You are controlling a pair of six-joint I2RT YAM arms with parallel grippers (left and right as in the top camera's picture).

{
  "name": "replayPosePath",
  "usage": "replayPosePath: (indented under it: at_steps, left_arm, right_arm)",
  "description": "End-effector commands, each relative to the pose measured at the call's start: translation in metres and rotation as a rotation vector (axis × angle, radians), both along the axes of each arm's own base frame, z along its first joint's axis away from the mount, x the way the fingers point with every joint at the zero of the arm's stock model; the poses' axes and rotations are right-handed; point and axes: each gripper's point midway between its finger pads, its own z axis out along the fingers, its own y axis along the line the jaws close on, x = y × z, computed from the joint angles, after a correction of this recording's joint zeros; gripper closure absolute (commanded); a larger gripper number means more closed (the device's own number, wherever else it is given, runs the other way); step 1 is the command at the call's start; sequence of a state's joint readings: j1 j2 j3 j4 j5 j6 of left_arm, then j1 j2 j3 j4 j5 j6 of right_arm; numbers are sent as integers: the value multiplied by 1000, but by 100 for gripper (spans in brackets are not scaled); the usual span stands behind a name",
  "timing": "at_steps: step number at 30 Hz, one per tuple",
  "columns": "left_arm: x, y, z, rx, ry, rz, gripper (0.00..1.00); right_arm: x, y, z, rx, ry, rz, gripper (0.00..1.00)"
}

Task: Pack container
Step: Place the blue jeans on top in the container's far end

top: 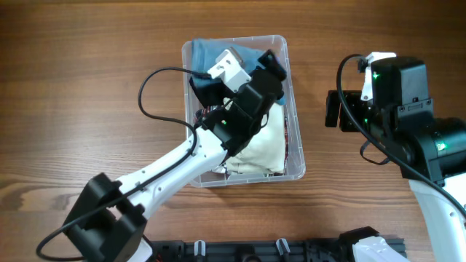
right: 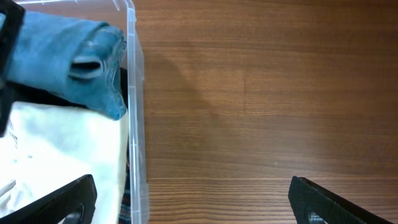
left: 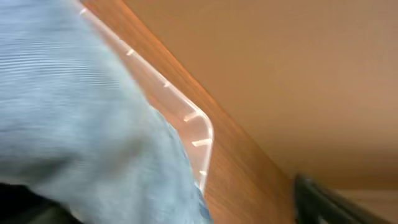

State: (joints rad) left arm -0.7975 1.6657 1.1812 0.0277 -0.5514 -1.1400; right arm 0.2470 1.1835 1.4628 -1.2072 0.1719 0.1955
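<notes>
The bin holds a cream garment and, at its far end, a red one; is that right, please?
Not quite: the overhead view shows a blue garment, not a red one, at the far end of the bin. The cream garment is there as you say.

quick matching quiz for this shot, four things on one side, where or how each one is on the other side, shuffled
Things:
1. blue garment
2. cream garment
3. container
4. right gripper

Places and states:
A. above the table, to the right of the container, jaws open
B. clear plastic, resting on the wood
C. inside the container, at its top end in the overhead view
D. inside the container, at its lower end in the overhead view

Pairs: 1-C, 2-D, 3-B, 4-A
</notes>
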Motion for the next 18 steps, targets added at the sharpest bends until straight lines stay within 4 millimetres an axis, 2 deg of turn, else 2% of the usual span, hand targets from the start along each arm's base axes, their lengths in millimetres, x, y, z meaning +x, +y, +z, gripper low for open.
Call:
replayPosePath:
  at_steps: [1,3,4,5,7,9,11,14,16,18]
  left_arm:
    - [-14,25,98,17,-199,2,1]
    - [-17,41,134,113,-308,-5,1]
    - [-14,48,148,217,-370,-14,0]
    - [-9,51,154,335,-413,-50,0]
    - [4,50,144,479,-432,-174,0]
    - [19,52,130,495,-421,-253,0]
    - [41,61,104,492,-377,-305,1]
    - [61,69,55,500,-270,-374,2]
    - [64,73,1,511,-108,-397,4]
    - [47,74,-63,499,120,-445,11]
  right_arm:
    - [1,2,2,5,-4,15,0]
    - [1,2,2,5,-3,15,0]
    - [1,2,2,6,-3,15,0]
    - [1,2,2,6,-3,15,0]
    - [0,1,4,16,-10,3,0]
    - [4,-6,13,52,-60,-64,0]
    - [11,-25,25,94,-121,-156,0]
    - [13,-39,19,127,-93,-188,0]
    - [13,-41,13,136,-64,-191,0]
    - [13,-41,7,131,-38,-194,0]
